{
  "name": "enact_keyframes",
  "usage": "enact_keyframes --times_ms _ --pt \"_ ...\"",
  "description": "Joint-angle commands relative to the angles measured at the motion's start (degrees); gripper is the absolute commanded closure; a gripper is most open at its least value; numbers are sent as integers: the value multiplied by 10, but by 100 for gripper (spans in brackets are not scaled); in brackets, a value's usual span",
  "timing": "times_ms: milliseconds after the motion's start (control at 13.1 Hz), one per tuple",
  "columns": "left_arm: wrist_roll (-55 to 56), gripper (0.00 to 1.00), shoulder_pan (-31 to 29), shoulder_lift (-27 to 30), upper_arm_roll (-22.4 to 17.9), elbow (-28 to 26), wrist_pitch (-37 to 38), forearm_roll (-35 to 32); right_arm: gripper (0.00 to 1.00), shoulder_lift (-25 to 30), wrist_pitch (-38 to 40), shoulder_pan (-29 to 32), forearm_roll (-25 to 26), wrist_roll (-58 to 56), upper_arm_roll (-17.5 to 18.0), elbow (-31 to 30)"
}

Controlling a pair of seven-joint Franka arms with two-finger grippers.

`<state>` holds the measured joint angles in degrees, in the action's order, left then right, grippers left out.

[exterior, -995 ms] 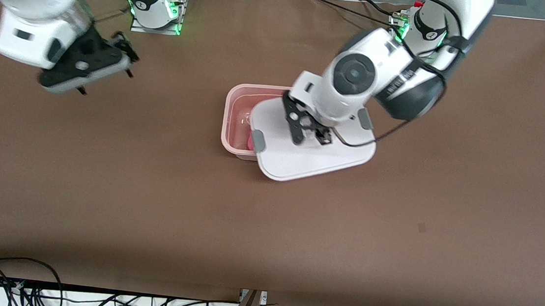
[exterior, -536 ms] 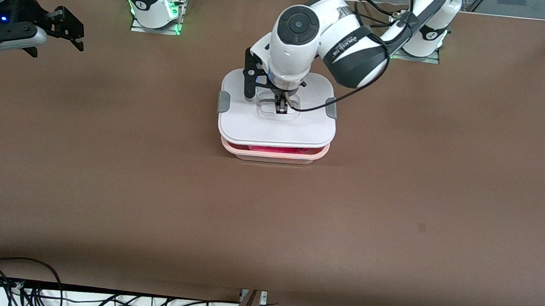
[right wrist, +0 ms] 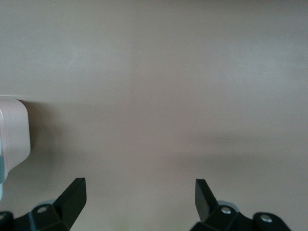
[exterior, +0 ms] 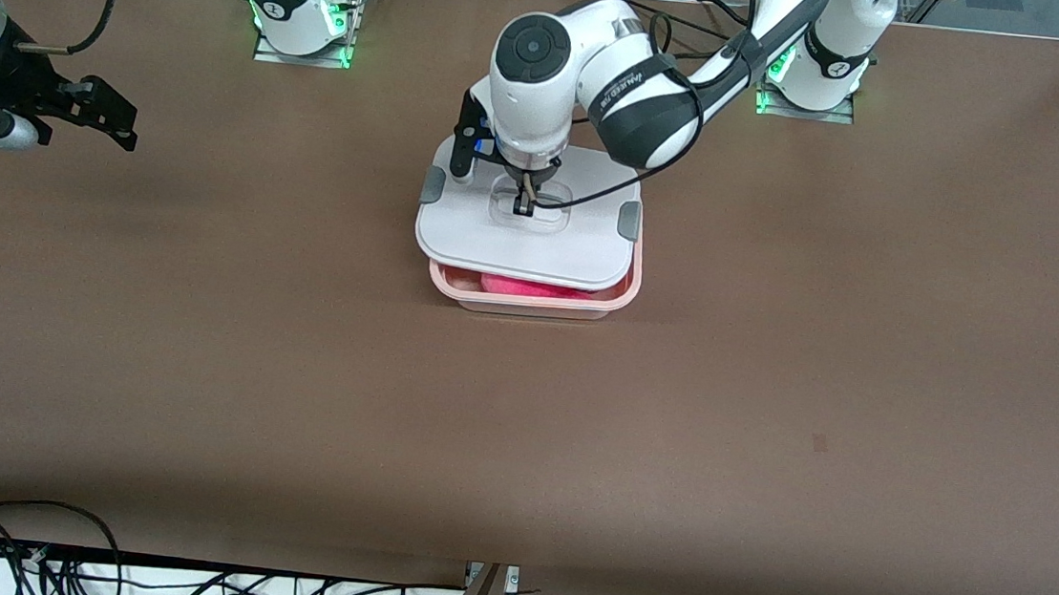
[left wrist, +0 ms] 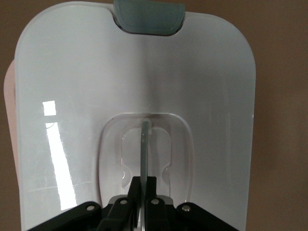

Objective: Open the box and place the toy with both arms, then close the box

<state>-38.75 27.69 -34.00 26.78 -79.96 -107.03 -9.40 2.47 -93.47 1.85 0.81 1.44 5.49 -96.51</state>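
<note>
Now the lid (exterior: 535,231) sits skewed over the box (exterior: 626,292), shifted from half a second ago, toy (exterior: 530,289) showing. Left gripper (exterior: 524,203) still pinches its handle (left wrist: 144,144). Right gripper (exterior: 105,112), fingers spread, waits over the right arm's table end.

There are two robot arms, each with one gripper: the left gripper (exterior: 523,203) and the right gripper (exterior: 109,117). One box (exterior: 529,299) stands on the table (exterior: 769,405), with one white lid (exterior: 582,245) bearing two grey clips (exterior: 432,185). One pink toy (exterior: 530,289) lies inside.
</note>
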Motion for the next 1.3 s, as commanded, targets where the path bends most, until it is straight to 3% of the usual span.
enact_keyframes --times_ms 0,1225 --pt "-10 100 2 -13 -2 4 -5 -9 0 3 11 8 -23 1 11 8" --pt "56 100 -1 -39 -17 6 -26 -2 0 6 17 8 -36 -9 16 11"
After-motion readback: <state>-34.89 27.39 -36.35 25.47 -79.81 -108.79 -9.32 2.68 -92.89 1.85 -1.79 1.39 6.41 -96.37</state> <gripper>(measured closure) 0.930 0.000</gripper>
